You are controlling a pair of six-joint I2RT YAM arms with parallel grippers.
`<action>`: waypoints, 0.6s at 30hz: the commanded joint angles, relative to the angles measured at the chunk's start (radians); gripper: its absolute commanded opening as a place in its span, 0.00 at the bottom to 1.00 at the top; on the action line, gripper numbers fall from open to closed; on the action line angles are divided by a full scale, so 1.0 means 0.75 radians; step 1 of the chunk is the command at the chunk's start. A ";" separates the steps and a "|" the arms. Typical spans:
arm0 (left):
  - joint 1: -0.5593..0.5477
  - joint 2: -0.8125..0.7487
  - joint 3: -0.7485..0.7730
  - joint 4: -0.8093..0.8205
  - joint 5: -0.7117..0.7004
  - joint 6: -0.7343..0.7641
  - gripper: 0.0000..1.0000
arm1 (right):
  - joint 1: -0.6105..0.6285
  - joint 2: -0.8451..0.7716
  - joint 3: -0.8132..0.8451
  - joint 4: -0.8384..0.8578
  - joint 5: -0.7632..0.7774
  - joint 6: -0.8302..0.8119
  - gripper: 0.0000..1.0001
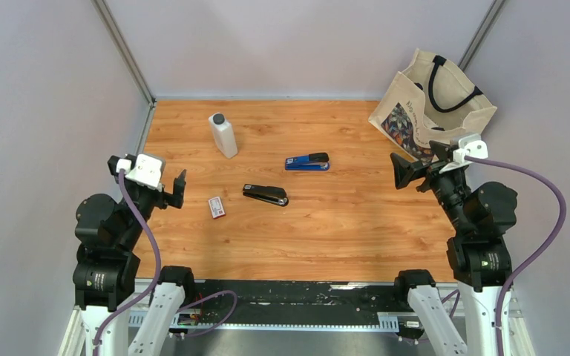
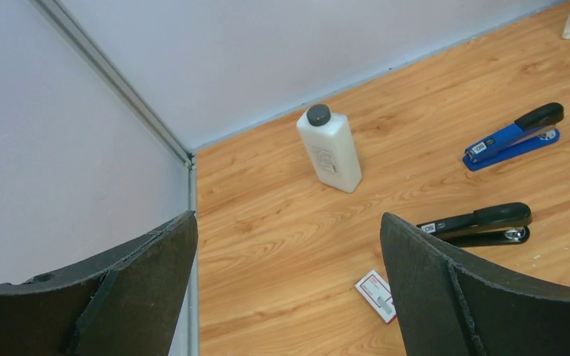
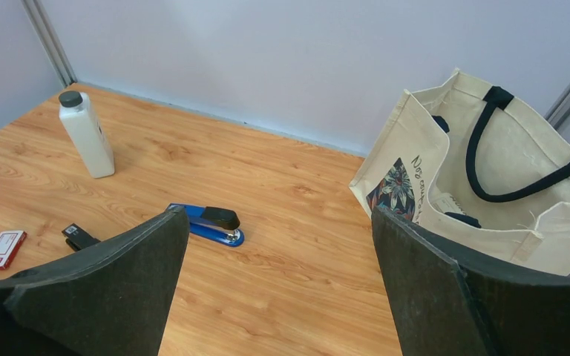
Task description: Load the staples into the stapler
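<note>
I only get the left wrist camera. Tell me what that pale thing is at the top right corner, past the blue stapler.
Observer: A cream tote bag with black handles, standing open in the far right corner.
Operator: Report the right claw.
Observer: The right claw is open and empty, raised near that bag.
Operator: The staple box is half hidden here.
Observer: It lies flat, left of the black stapler, not touching it.
</note>
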 commanded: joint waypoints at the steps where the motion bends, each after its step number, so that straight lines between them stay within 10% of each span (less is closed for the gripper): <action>1: 0.011 -0.009 -0.004 -0.006 0.118 0.034 1.00 | 0.006 -0.016 -0.003 0.074 0.001 0.024 1.00; 18: -0.074 0.396 -0.010 0.035 0.408 0.200 1.00 | 0.008 -0.008 -0.206 -0.071 -0.081 -0.360 1.00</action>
